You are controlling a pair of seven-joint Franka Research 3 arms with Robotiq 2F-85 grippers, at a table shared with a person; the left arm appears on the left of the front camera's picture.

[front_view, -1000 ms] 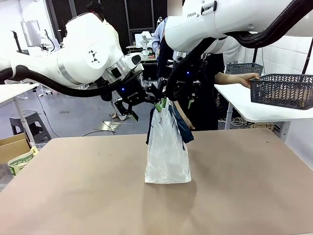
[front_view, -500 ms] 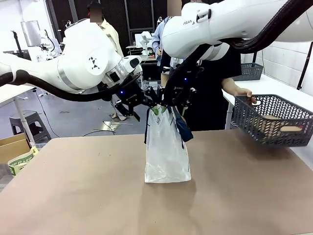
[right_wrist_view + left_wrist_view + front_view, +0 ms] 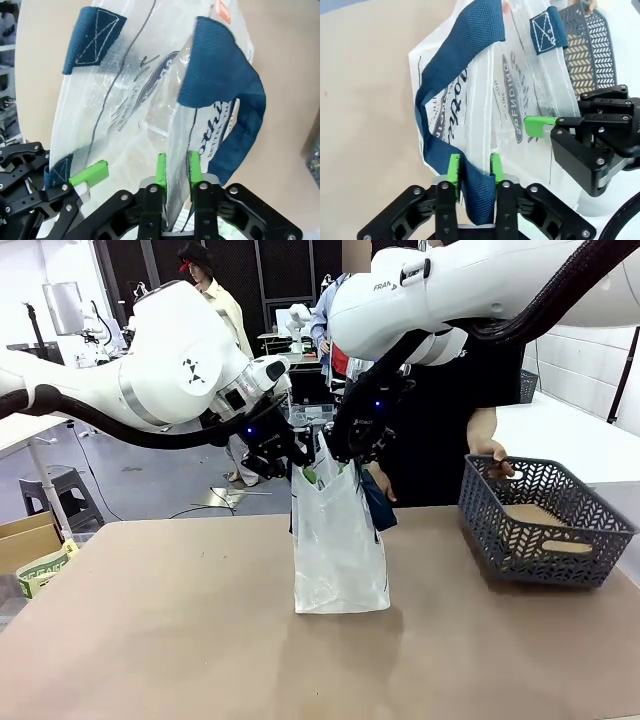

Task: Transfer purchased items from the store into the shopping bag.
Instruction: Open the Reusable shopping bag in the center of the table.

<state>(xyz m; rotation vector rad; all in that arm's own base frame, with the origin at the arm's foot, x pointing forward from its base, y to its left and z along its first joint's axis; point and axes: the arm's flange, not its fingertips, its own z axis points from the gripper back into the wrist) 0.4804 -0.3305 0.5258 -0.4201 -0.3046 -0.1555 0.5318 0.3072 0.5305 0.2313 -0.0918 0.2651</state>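
bag: translucent whitish plastic shopping bag [image 3: 340, 560] with navy handles and a round navy logo. It stands upright on the brown tabletop [image 3: 150, 630], centre of the front view, with its top rim held between the two grippers.
left arm: left gripper [image 3: 288, 462] enters from the upper left and sits at the bag's left top edge. In the left wrist view its green pads [image 3: 454, 169] are clamped on a navy handle strap [image 3: 475, 30].
right arm: right gripper [image 3: 350, 445] is just right of the left one, at the opposite rim. In the right wrist view its pads [image 3: 161, 171] pinch the bag's plastic wall.
basket: dark grey lattice plastic basket [image 3: 545, 545], right side of the front view, well apart from the bag. A person's hand [image 3: 490, 452] is on its far rim. Can't tell if it rests on the table.
basket contents: tan flat pieces [image 3: 528, 513] inside.
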